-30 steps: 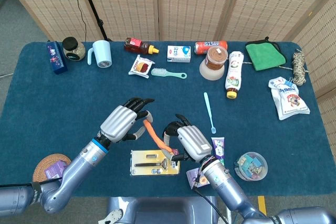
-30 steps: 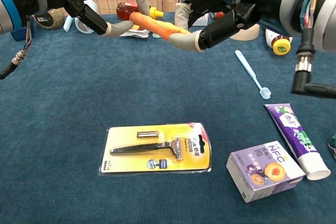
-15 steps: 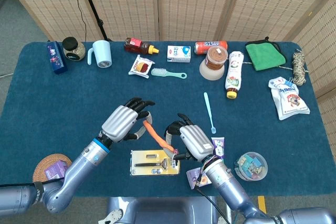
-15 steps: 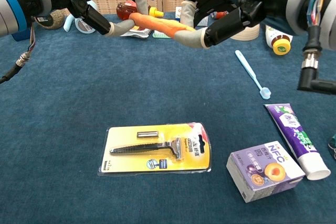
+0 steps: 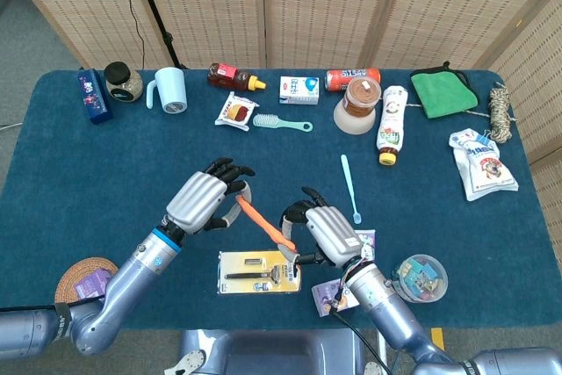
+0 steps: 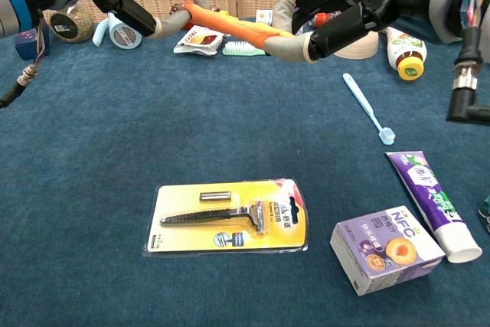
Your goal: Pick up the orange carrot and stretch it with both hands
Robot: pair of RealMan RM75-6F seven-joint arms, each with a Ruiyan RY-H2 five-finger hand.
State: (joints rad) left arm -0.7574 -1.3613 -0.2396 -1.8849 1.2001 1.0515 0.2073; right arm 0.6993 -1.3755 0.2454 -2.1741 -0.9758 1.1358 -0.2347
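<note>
With the carrot [image 5: 266, 224] aloft above the worktop [image 5: 88, 164], left hand [image 5: 204, 202] pinching its 10 o'clock end and right hand [image 5: 327, 233] its 4 o'clock end, pull straight along that axis, keeping both pinches firm.

Razor pack [image 6: 227, 217] beside juice box [image 6: 387, 250], toothpaste [image 6: 432, 203].
</note>
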